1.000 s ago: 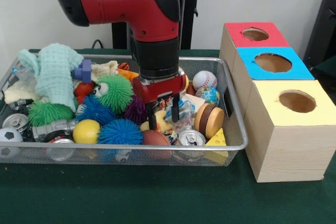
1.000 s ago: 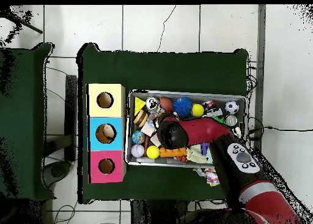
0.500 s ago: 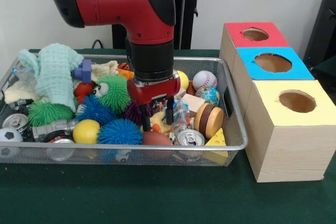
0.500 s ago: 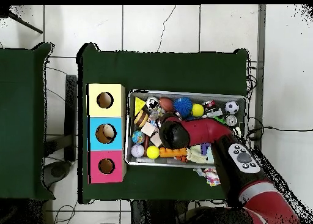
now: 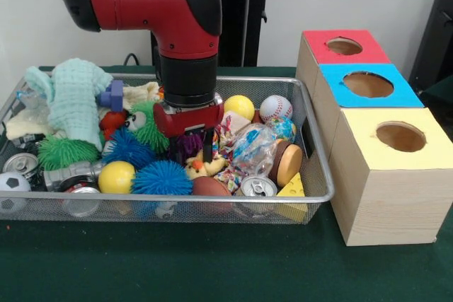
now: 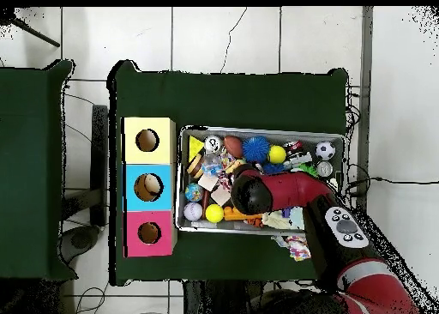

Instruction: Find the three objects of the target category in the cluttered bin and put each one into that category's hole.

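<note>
The bin [image 5: 212, 198] of wire mesh is full of toys; it also shows in the overhead view [image 6: 257, 129]. A small yellow duck [image 5: 200, 167] with an orange beak lies near the bin's front, between a brown football [image 5: 211, 186] and a purple spiky ball [image 5: 188, 143]. My gripper [image 5: 192, 149] is open, low in the bin just behind the duck, its fingers on either side of the purple ball. In the overhead view the arm [image 6: 283, 190] hides the gripper. The red-topped box's hole [image 5: 345, 46] is at the far right; in the overhead view [image 6: 148, 233] it is empty.
A blue-topped box [image 5: 368, 84] and a yellow-topped box [image 5: 400, 136] stand beside the red one. The bin also holds a yellow ball [image 5: 117, 177], a baseball [image 5: 275, 108], a soda can [image 5: 257, 186], a blue spiky ball [image 5: 161, 177], a mint cloth [image 5: 78, 97] and a clear plastic wrapper [image 5: 255, 145].
In the front view the arm has moved left, away from the boxes, with its fingers still apart. The clear wrapper now shows more and partly covers the toy burger to its right.
</note>
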Robot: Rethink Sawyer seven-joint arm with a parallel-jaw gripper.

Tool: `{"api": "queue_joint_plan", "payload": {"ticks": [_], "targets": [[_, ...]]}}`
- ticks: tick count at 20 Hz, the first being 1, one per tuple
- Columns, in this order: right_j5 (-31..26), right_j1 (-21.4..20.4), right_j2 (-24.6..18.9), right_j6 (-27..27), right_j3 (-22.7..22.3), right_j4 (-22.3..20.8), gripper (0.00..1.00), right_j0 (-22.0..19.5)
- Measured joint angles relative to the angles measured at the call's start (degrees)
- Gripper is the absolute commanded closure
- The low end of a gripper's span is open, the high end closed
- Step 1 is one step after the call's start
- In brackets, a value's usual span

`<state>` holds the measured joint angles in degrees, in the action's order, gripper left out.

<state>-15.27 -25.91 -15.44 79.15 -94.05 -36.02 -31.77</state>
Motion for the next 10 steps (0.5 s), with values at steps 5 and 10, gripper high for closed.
{"api": "queue_joint_plan", "payload": {"ticks": [5, 10], "targets": [[0.53, 0.00, 2.40, 0.00, -0.11, -0.31, 0.00, 0.85], [2.36, 0.08, 3.04, 0.00, -0.20, -0.31, 0.00, 1.41]]}}
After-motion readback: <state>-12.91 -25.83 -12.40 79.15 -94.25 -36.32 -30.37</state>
